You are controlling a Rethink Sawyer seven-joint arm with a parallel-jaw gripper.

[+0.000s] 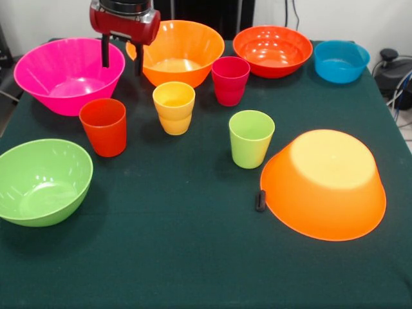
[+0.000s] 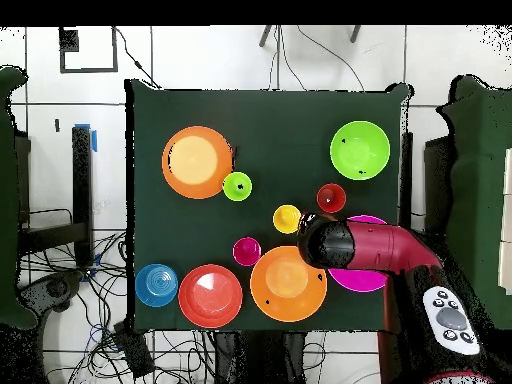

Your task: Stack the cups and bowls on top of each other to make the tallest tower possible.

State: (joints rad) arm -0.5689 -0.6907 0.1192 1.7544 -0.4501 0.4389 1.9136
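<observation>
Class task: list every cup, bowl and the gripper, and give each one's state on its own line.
Pink bowl: upright
Far orange bowl: upright
Near orange bowl: upside down
Red-orange bowl: upright
Blue bowl: upright
Green bowl: upright
Orange-red cup: upright
Yellow cup: upright
Crimson cup: upright
Green cup: upright
Gripper: open, empty

A dark green tablecloth (image 1: pixel 193 257) covers the table; the white tiled floor (image 2: pixel 70 120) around it carries tangled black cables (image 2: pixel 70 290).
</observation>
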